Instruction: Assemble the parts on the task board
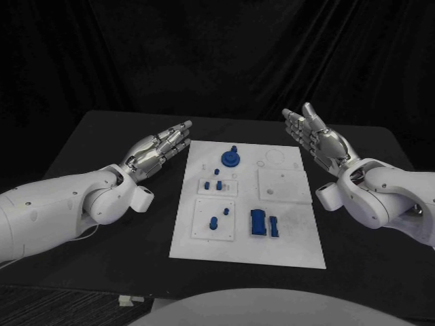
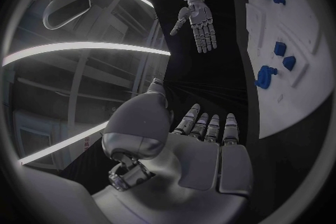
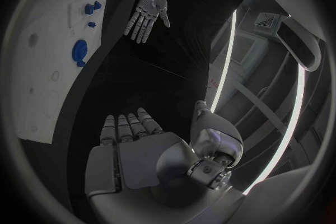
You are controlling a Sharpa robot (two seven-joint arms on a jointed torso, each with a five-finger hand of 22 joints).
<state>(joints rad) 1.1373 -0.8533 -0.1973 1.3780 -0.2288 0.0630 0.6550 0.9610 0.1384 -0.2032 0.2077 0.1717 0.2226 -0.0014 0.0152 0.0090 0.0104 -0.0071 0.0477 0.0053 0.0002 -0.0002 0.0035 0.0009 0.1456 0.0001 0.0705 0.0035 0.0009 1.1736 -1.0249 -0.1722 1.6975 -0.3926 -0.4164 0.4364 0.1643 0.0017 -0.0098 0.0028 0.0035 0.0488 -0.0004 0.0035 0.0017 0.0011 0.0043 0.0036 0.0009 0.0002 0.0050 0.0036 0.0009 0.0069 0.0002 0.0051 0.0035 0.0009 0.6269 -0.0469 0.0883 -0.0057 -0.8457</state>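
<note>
The white task board (image 1: 286, 239) lies in the middle of the black table. On it are a round blue part (image 1: 231, 158) near the far edge, small blue pegs (image 1: 213, 184) in the middle-left panel, more small blue parts (image 1: 215, 221) in the near-left panel, and two blue blocks (image 1: 264, 223) beside them. My left hand (image 1: 161, 149) hovers left of the board, fingers straight and apart, holding nothing. My right hand (image 1: 317, 135) is raised right of the board's far corner, also flat and empty. The left wrist view shows my left hand (image 2: 203, 151) with the board (image 2: 308, 95) beyond; the right wrist view shows my right hand (image 3: 136, 148) and the board (image 3: 49, 67).
The black table (image 1: 100, 149) extends on both sides of the board. A small white scrap (image 1: 128, 300) lies at the near table edge. A dark curtain hangs behind the table.
</note>
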